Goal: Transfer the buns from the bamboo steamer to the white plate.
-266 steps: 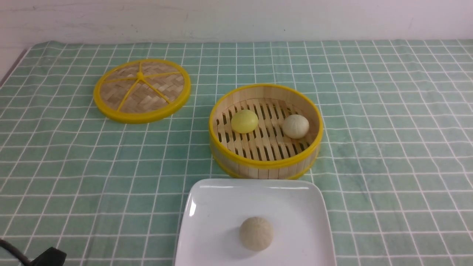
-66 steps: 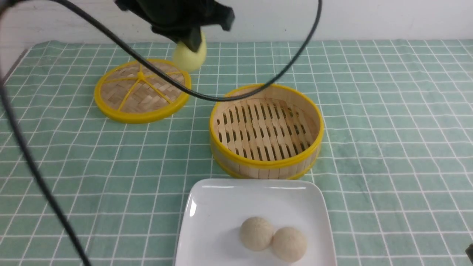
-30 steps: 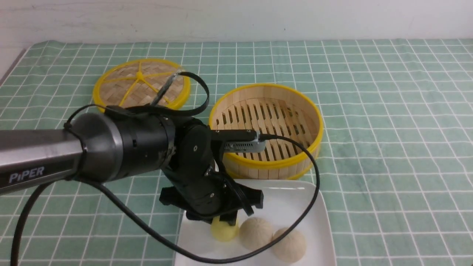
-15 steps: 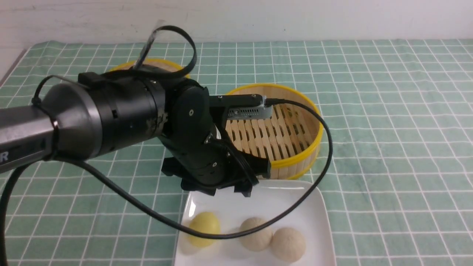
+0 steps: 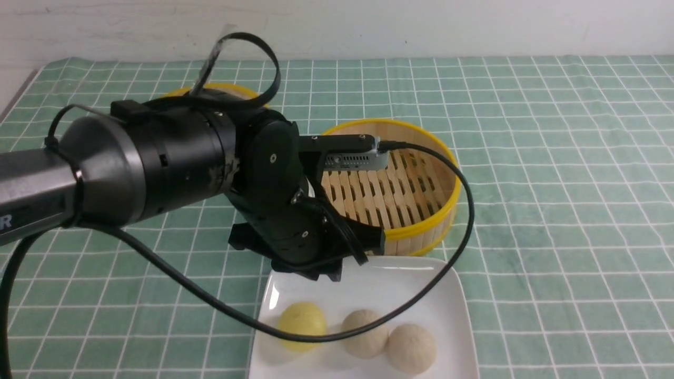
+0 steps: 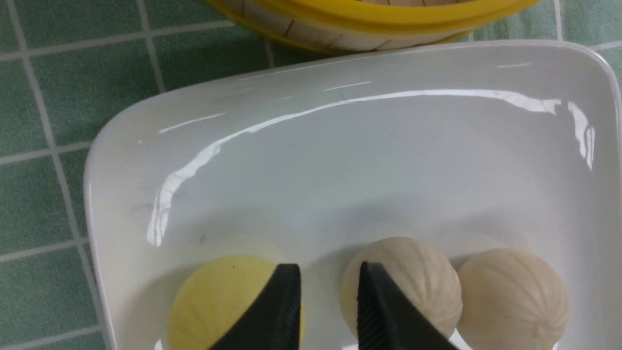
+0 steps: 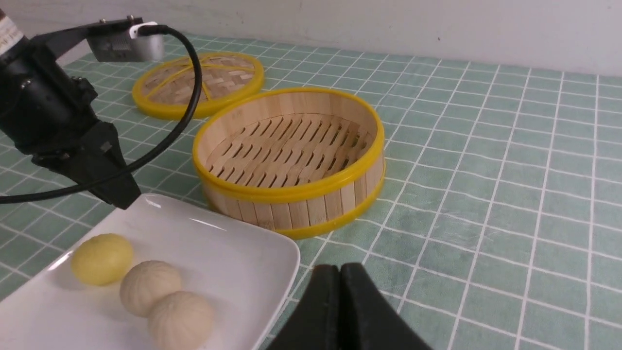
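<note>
All three buns lie in a row across the middle of the white plate (image 5: 410, 284): the pale yellow bun (image 5: 301, 325) at its left and two beige buns (image 5: 364, 340) touching each other to its right. The left gripper (image 6: 329, 266) hangs above the plate's left half, jaws narrowly parted and holding nothing. The bamboo steamer (image 5: 421, 231) stands just behind the plate, its slatted floor showing. The woven lid (image 7: 199, 82) lies farther back, left of the plate. The right gripper (image 7: 339, 267), jaws pressed together, hovers off the plate's right corner. On the left arm (image 5: 105, 168) one white letter, an R (image 5: 4, 223), shows, cut off at the edge.
</note>
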Tool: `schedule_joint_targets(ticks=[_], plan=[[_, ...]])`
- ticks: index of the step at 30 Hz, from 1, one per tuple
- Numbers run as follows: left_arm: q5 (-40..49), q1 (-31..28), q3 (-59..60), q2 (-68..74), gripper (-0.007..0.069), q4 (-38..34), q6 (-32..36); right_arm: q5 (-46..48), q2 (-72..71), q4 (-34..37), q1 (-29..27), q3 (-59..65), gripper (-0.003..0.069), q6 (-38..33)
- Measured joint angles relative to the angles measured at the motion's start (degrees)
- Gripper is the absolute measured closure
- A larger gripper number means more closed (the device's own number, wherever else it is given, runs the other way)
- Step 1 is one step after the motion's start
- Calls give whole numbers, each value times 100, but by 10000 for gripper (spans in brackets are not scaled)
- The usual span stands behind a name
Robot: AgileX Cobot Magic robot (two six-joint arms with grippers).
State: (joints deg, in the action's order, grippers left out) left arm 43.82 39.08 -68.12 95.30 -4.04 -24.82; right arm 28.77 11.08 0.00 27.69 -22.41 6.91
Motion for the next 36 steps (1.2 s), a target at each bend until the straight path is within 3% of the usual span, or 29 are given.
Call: schedule_joint_targets(ticks=[6,15,32,36], plan=[[100,0,0,0,549,4,60,-162,61,-158,0,40,673,-26],[253,0,0,0,617,11,550,-174,61,-173,0,44,670,-28],[386,0,0,0,623,38,584,-214,-1,-179,0,153,663,-28],[388,0,0,0,622,38,584,-335,-240,-179,-212,503,659,-28]])
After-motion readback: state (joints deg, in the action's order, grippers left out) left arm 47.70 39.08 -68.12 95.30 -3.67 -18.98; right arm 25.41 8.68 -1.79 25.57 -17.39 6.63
